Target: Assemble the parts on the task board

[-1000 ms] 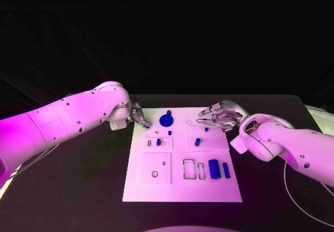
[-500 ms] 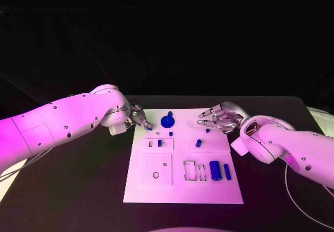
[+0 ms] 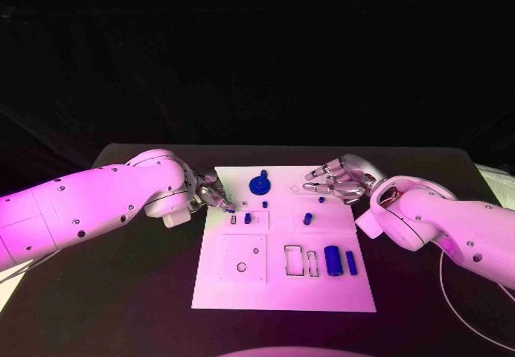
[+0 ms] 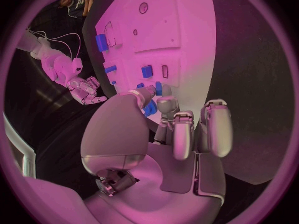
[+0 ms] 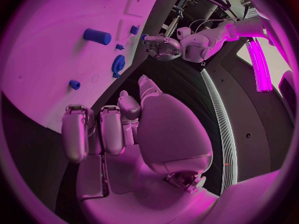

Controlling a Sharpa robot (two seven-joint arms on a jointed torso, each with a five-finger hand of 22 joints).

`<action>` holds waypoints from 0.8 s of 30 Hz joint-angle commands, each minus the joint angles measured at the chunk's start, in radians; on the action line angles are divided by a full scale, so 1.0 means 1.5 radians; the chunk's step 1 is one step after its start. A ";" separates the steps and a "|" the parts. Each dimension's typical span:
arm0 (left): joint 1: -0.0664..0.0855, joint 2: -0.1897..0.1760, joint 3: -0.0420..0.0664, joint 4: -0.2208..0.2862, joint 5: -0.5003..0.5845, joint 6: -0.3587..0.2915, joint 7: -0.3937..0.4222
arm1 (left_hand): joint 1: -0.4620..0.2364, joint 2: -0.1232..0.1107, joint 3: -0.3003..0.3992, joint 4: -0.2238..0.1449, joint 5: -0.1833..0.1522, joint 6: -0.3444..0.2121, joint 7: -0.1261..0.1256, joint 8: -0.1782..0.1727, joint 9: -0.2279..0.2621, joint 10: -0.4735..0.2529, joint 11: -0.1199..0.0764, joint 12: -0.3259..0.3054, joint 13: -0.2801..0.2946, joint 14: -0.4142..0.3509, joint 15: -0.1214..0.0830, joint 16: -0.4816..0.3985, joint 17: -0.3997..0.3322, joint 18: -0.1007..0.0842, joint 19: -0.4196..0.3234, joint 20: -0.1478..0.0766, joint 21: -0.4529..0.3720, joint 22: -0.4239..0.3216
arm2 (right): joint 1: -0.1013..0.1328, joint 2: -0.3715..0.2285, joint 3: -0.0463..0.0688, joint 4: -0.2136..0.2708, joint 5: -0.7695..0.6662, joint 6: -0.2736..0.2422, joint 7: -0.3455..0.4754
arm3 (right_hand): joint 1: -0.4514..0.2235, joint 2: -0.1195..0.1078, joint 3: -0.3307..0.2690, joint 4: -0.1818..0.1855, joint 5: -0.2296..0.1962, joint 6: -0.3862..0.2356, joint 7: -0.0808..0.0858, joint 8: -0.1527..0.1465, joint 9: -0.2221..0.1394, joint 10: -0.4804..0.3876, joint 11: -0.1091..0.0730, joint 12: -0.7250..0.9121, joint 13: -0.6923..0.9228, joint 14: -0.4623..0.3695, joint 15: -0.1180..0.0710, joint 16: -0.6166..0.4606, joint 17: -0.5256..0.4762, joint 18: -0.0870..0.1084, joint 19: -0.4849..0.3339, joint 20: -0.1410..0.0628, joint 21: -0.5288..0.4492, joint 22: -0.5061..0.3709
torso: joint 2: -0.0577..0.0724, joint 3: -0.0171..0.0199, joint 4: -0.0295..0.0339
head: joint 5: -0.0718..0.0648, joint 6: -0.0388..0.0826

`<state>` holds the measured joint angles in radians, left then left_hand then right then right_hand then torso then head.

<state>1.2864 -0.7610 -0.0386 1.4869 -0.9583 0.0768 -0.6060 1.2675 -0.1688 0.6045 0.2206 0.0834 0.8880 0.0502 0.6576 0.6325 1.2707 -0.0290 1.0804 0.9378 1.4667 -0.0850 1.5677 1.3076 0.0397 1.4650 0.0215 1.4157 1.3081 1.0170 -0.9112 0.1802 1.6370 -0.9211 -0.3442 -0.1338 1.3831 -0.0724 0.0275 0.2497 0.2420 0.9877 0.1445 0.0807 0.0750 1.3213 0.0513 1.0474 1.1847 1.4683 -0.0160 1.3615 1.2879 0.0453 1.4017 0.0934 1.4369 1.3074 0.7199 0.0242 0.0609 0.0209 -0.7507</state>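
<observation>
Left hand [image 4: 163,134] pinching blue part [image 4: 150,107]

A: Does the left robot hand [image 3: 211,195] hold something? In the head view its fingertips cover the board's edge near a small blue part [image 3: 232,210].

B: Yes. In the left wrist view a blue piece [image 4: 149,107] sits partly behind the fingers [image 4: 167,106].

A: And the right robot hand [image 3: 335,181]?

B: Its palm side is turned away, and the task board [image 3: 276,294] under it is covered.
</observation>
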 commanded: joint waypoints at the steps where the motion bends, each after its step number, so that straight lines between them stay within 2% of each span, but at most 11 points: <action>1: -0.006 -0.003 0.000 0.011 -0.028 -0.017 0.025 | -0.006 0.002 0.096 -0.092 0.001 0.001 -0.003 0.004 0.001 0.005 0.001 0.003 0.000 0.069 0.001 0.002 0.175 0.002 0.024 0.003 0.004 0.082 | -0.001 0.001 0.000 0.001 -0.006 -0.006 0.006 | 0.001 0.006 -0.003 -0.001 0.003 0.004 -0.002 0.002 0.001 -0.002 0.002 0.004 0.000 0.028 -0.002 -0.003 0.000 0.011 -0.004 -0.002 -0.004 0.005 | -0.002 -0.0014 0.0016 | 0.001 -0.002; 2: -0.007 -0.003 -0.001 0.012 -0.030 -0.016 0.026 | -0.007 0.001 0.097 -0.092 0.001 0.002 -0.003 0.004 0.001 0.005 0.001 0.004 0.001 0.069 0.001 0.002 0.175 0.002 0.024 0.003 0.005 0.082 | -0.001 0.001 0.000 0.001 -0.006 -0.006 0.007 | 0.001 0.006 -0.003 -0.001 0.003 0.004 -0.002 0.002 0.001 -0.002 0.002 0.004 0.000 0.028 -0.002 -0.003 0.000 0.011 -0.004 -0.002 -0.004 0.005 | -0.001 -0.0006 0.0008 | 0.002 -0.001; 6: -0.011 -0.003 -0.001 0.015 -0.045 -0.012 0.025 | -0.007 0.001 0.098 -0.092 0.001 0.002 -0.003 0.004 0.001 0.005 0.001 0.004 0.001 0.069 0.001 0.002 0.175 0.002 0.024 0.003 0.005 0.082 | -0.001 0.002 0.000 0.001 -0.005 -0.007 0.007 | 0.001 0.007 -0.003 -0.001 0.004 0.004 -0.002 0.002 0.001 -0.001 0.002 0.004 0.000 0.028 -0.003 -0.003 -0.001 0.011 -0.004 -0.002 -0.004 0.005 | 0.000 -0.0005 0.0004 | 0.003 -0.001; 10: -0.017 0.000 -0.001 0.014 -0.066 -0.012 0.021 | -0.008 0.000 0.099 -0.093 0.001 0.002 -0.003 0.005 0.001 0.007 0.001 0.005 0.003 0.069 0.001 0.002 0.175 0.002 0.024 0.003 0.005 0.083 | -0.002 0.002 0.000 0.001 -0.004 -0.007 0.009 | 0.001 0.007 -0.003 -0.001 0.004 0.004 -0.002 0.002 0.000 -0.001 0.002 0.004 0.000 0.028 -0.003 -0.003 -0.001 0.011 -0.004 -0.002 -0.004 0.005 | 0.000 -0.0015 0.0003 | 0.002 -0.001; 12: -0.020 0.001 -0.001 0.014 -0.072 -0.010 0.019 | -0.008 0.000 0.099 -0.093 0.001 0.002 -0.003 0.005 0.001 0.007 0.001 0.005 0.003 0.069 0.001 0.002 0.175 0.002 0.024 0.003 0.005 0.083 | -0.003 0.001 0.000 0.001 -0.003 -0.007 0.009 | 0.001 0.008 -0.003 -0.001 0.004 0.003 -0.002 0.002 0.000 -0.001 0.002 0.004 0.000 0.028 -0.003 -0.004 -0.001 0.011 -0.004 -0.002 -0.004 0.004 | 0.001 -0.0008 -0.0007 | 0.003 -0.001; 14: -0.022 0.003 -0.001 0.012 -0.075 -0.008 0.016 | -0.009 0.000 0.100 -0.094 0.002 0.003 -0.004 0.005 0.001 0.008 0.001 0.006 0.003 0.069 0.000 0.002 0.175 0.001 0.024 0.003 0.006 0.083 | -0.003 0.000 0.000 0.001 -0.003 -0.008 0.009 | 0.001 0.008 -0.003 -0.001 0.004 0.003 -0.002 0.002 0.000 -0.001 0.002 0.004 0.000 0.028 -0.003 -0.004 -0.001 0.011 -0.004 -0.002 -0.004 0.004 | 0.001 -0.0012 -0.0010 | 0.003 -0.003; 15: -0.023 0.003 -0.001 0.011 -0.076 -0.006 0.015 | -0.009 0.000 0.100 -0.094 0.002 0.003 -0.004 0.005 0.001 0.008 0.001 0.006 0.003 0.069 0.000 0.002 0.175 0.001 0.024 0.003 0.006 0.083 | -0.004 0.000 0.000 0.002 -0.003 -0.008 0.010 | 0.001 0.008 -0.003 -0.001 0.004 0.003 -0.002 0.002 0.000 -0.001 0.002 0.004 0.000 0.028 -0.003 -0.004 -0.001 0.011 -0.004 -0.002 -0.004 0.004 | 0.001 -0.0001 -0.0008 | 0.003 -0.003; 18: -0.025 0.006 -0.001 0.008 -0.078 0.000 0.011 | -0.010 -0.001 0.101 -0.094 0.002 0.003 -0.004 0.005 0.001 0.008 0.000 0.007 0.004 0.069 0.000 0.002 0.175 0.001 0.025 0.003 0.006 0.084 | -0.005 -0.002 0.000 0.004 -0.003 -0.009 0.011 | 0.002 0.009 -0.003 -0.001 0.005 0.003 -0.002 0.002 0.000 -0.001 0.002 0.005 0.000 0.028 -0.003 -0.004 -0.001 0.012 -0.004 -0.002 -0.004 0.004 | 0.001 0.0007 -0.0006 | 0.004 -0.005; 24: -0.027 0.007 -0.001 0.003 -0.084 0.017 0.003 | -0.012 -0.002 0.105 -0.097 0.002 0.005 -0.004 0.007 0.002 0.010 0.000 0.006 0.001 0.069 0.000 0.002 0.175 0.001 0.025 0.002 0.007 0.085 | -0.007 -0.004 0.000 0.007 -0.003 -0.010 0.011 | 0.002 0.009 -0.003 -0.001 0.005 0.003 -0.002 0.002 0.000 -0.003 0.002 0.000 -0.003 0.027 -0.003 -0.007 -0.006 0.012 -0.007 -0.002 -0.006 0.001 | 0.000 0.0007 0.0000 | 0.005 -0.006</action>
<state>1.2474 -0.7526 -0.0412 1.4922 -1.0623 0.0719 -0.5939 1.2487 -0.1799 0.6235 0.2071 0.0833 0.8953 0.0493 0.6614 0.6333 1.2775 -0.0285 1.0863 0.9411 1.4667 -0.0850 1.5677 1.3075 0.0397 1.4650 0.0216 1.4203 1.3078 1.0084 -0.9168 0.1803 1.6442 -0.9208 -0.3577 -0.1291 1.3871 -0.0685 0.0276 0.2497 0.2460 0.9877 0.1445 0.0807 0.0750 1.3213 0.0513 1.0474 1.1816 1.4683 -0.0160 1.3537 1.2802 0.0453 1.3979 0.0896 1.4292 1.3073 0.7207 0.0244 0.0598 0.0266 -0.7582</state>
